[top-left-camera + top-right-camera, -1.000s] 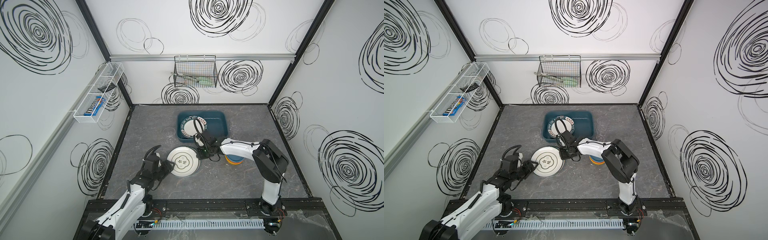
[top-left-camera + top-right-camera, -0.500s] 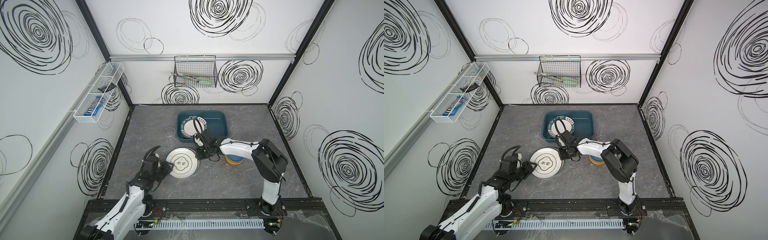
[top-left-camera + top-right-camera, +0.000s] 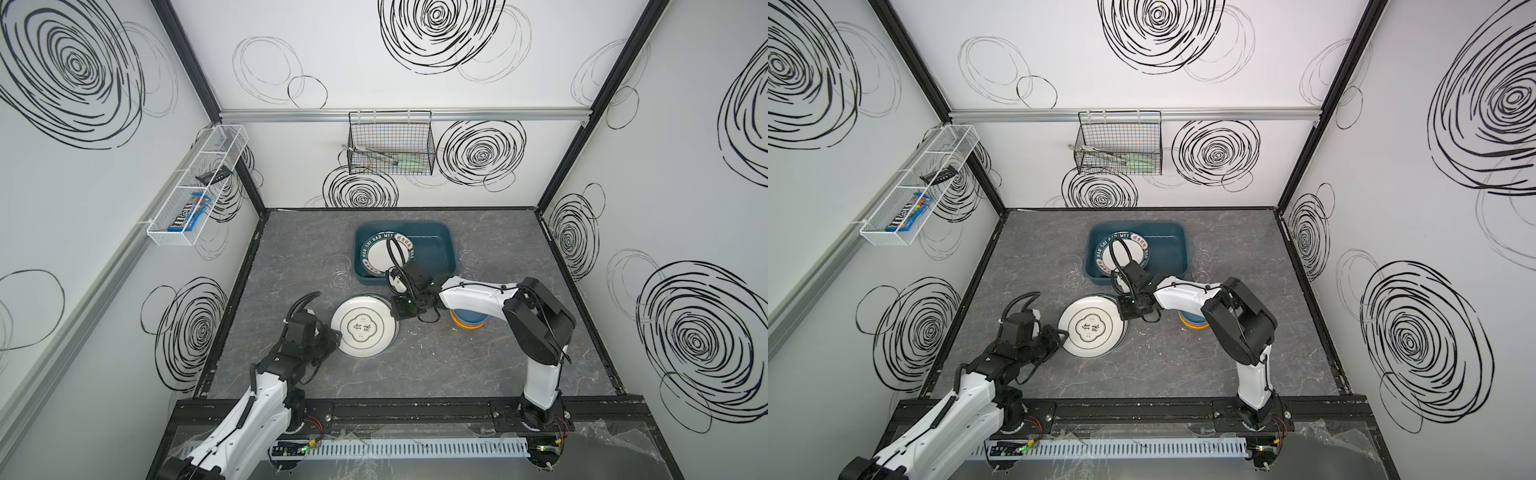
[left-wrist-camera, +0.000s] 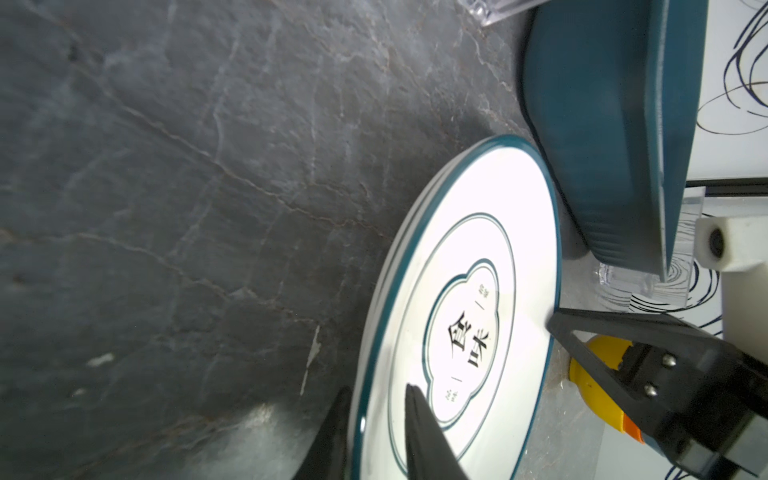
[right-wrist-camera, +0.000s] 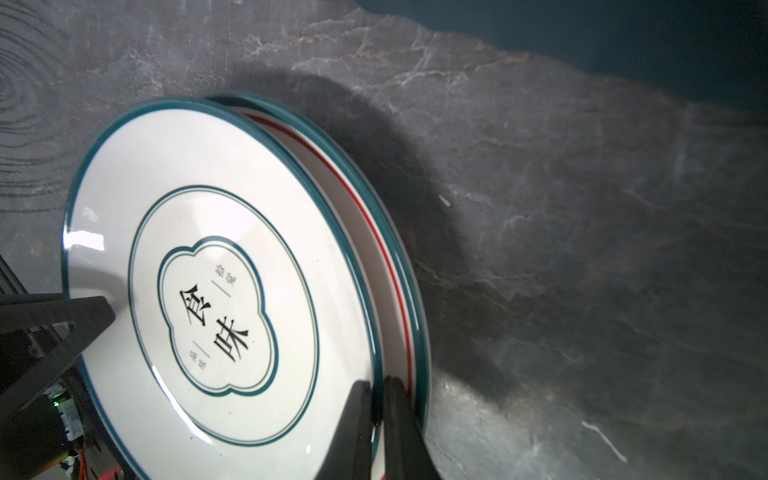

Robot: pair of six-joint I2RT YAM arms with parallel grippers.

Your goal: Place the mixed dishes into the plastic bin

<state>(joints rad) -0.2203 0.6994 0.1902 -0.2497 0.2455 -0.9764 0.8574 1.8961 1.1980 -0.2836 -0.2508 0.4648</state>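
left jaws narrowed around top plate rim; face-up, tilted

Both top views are brightly, evenly lit, their edges bowed by lens distortion. In the right wrist view a soft shadow is thrown on the grey marbled counter beside the glare-streaked round white teal-rimmed plate.

Left hand low, fingers narrowly parted, right forearm stretched level, right hand with fingers pinched nearly together

grey marble table | bin, plate stack, bowl stack, clear cups
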